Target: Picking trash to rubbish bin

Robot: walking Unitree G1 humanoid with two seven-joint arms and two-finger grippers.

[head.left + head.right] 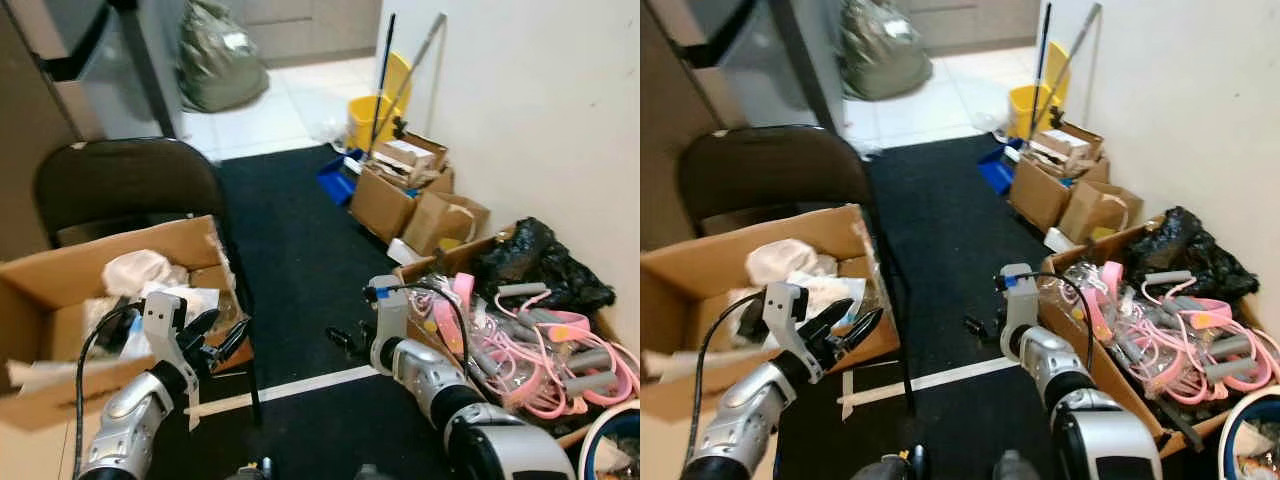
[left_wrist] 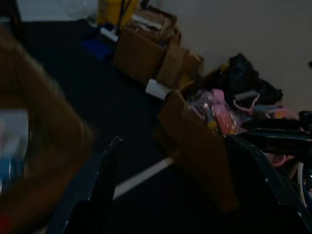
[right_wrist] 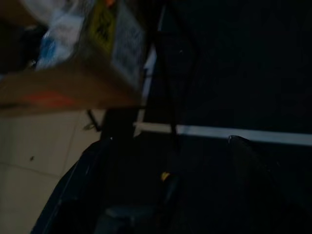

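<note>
A yellow mop bucket (image 1: 372,118) stands beyond the black chair (image 1: 125,187).

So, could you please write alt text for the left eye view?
The left gripper, fingers open, sits at a cardboard box of crumpled paper on a black chair. The right gripper hangs over black carpet beside a box of pink cords.
</note>
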